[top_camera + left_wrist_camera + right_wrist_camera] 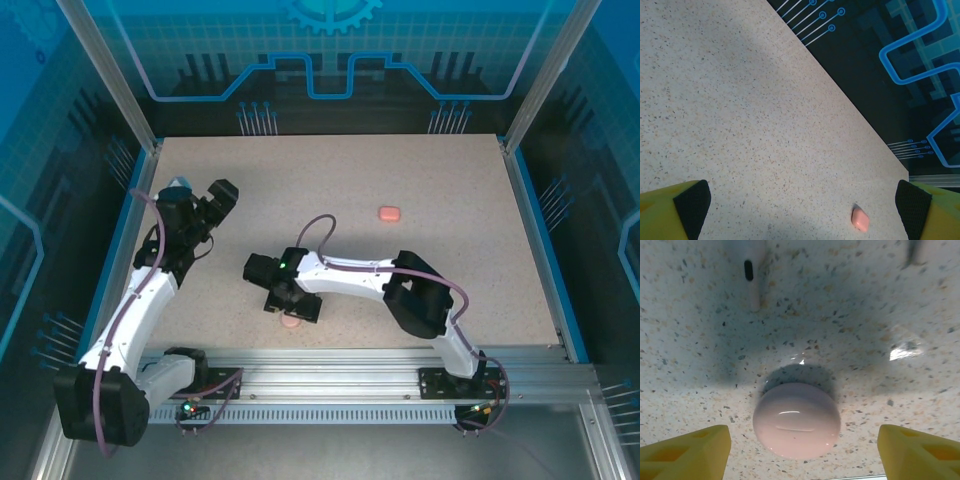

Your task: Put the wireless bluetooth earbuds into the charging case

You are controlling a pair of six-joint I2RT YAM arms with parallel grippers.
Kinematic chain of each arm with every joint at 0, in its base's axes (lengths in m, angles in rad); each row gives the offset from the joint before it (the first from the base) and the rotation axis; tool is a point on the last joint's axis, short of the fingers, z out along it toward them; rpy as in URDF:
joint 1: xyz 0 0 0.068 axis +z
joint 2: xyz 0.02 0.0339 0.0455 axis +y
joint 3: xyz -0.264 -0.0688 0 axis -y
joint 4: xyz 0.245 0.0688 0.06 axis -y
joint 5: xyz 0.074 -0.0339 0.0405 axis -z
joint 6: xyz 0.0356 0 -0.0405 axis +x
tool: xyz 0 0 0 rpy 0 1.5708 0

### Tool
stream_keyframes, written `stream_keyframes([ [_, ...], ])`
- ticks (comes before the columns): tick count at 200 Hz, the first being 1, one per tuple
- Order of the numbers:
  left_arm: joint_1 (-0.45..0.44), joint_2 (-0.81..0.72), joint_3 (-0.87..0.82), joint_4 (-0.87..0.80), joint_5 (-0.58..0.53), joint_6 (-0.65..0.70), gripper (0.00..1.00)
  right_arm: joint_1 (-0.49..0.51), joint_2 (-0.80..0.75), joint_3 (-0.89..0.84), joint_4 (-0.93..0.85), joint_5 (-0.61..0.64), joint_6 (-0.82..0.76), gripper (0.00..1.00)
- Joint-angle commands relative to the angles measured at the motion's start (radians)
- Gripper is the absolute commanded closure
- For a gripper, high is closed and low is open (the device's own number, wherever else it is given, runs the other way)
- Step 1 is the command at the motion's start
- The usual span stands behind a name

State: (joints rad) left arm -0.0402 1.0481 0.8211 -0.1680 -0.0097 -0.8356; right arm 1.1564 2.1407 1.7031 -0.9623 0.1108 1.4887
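Right wrist: right end effector (802, 445) apart over pink case (796, 420); left end effector (802, 207) apart, second case (860, 219) ahead.

Seen from above, the right arm (340, 275) covers the far edge of a pink case (290, 321), leaving most of it in view. Close up, the right fingers (685, 457) run off the bottom edge, and a pale earbud (754, 275), blurred, is cut by the top edge. The far case (389, 213) is too small to tell open from closed.

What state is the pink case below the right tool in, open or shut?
Shut: the pink case shows a smooth closed dome, no lid raised.
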Motion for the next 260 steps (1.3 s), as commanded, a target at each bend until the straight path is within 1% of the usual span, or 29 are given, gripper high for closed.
stream_keyframes([
  [1,0.022,-0.008,0.013,0.000,0.039,0.024,0.01,0.013,0.040,0.045,-0.052,-0.017,0.005,0.22],
  [77,0.033,-0.015,-0.007,0.024,0.051,0.007,0.01,0.014,0.093,0.068,-0.057,-0.022,0.005,0.27],
  [126,0.036,-0.020,-0.016,0.024,0.052,0.007,0.01,0.006,0.112,0.066,-0.044,-0.027,-0.002,0.33],
  [181,0.037,-0.022,-0.017,0.029,0.047,0.004,0.01,0.006,0.125,0.062,-0.028,-0.047,-0.004,0.34],
  [196,0.037,-0.023,-0.016,0.028,0.047,0.004,0.01,0.006,0.122,0.050,-0.019,-0.049,-0.004,0.38],
  [230,0.037,-0.025,-0.017,0.024,0.050,0.007,0.01,0.005,0.079,-0.009,0.020,-0.039,0.002,0.53],
  [247,0.038,-0.025,-0.018,0.028,0.056,0.007,0.01,0.008,0.043,-0.038,0.033,-0.025,0.000,0.58],
  [260,0.037,-0.023,-0.017,0.028,0.067,0.010,0.01,0.012,0.010,-0.056,0.027,0.001,-0.008,0.58],
])
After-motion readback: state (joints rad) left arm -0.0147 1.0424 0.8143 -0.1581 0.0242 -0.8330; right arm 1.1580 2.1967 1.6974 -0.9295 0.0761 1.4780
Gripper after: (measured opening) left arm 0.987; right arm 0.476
